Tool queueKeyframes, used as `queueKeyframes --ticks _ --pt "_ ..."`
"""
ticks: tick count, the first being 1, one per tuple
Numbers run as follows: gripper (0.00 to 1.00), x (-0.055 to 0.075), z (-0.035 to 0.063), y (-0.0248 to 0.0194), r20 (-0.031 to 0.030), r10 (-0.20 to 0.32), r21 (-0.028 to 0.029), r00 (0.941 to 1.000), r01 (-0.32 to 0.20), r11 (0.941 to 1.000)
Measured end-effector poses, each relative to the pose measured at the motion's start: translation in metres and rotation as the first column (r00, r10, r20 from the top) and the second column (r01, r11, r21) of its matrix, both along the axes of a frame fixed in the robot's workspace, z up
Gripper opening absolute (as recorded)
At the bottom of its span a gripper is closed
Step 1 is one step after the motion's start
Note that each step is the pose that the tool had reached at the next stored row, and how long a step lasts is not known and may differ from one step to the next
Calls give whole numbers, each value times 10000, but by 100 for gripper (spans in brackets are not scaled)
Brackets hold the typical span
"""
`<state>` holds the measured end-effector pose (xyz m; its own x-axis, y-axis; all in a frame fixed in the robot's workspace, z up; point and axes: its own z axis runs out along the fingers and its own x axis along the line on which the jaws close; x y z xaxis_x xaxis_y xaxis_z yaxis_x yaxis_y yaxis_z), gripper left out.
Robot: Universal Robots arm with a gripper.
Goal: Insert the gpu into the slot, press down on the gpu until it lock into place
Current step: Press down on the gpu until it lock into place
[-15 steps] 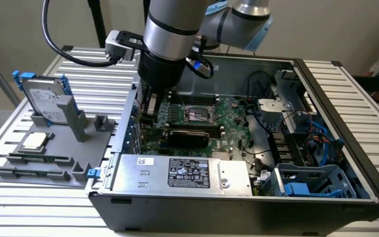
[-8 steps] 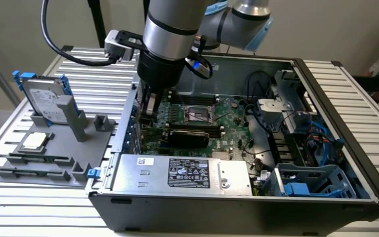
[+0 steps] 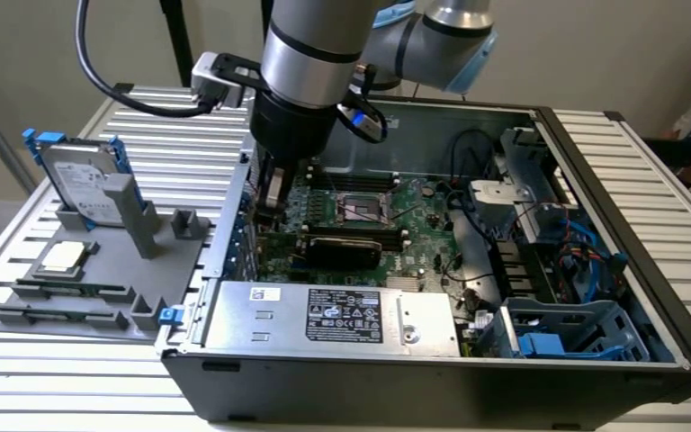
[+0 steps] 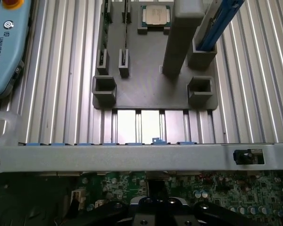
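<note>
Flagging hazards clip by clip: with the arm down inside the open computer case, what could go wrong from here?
1. The gripper is low over the motherboard, beside the gpu; a misaligned push could stress the board.
2. The case wall is very near the gripper and could be struck.
3. The arm's cable might snag.

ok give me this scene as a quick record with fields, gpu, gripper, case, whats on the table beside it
gpu: black card lying across the motherboard inside the case
gripper: shut, lowered over the board by the case's slot-side wall
case: open computer case, silver power supply along its near wall
beside case: grey holder tray on the exterior view's left, with a hard drive standing upright and a processor chip
table: ribbed metal surface
</note>
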<state>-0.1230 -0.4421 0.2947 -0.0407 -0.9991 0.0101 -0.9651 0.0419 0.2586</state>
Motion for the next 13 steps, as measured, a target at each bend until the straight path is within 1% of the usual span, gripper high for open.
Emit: queueKeyframes --ticks 6,13 --pt "11 -1 0 21 -90 -55 -14 9999 55 10000" --pt "11 -3 0 44 -196 -115 -46 9997 114 9999"
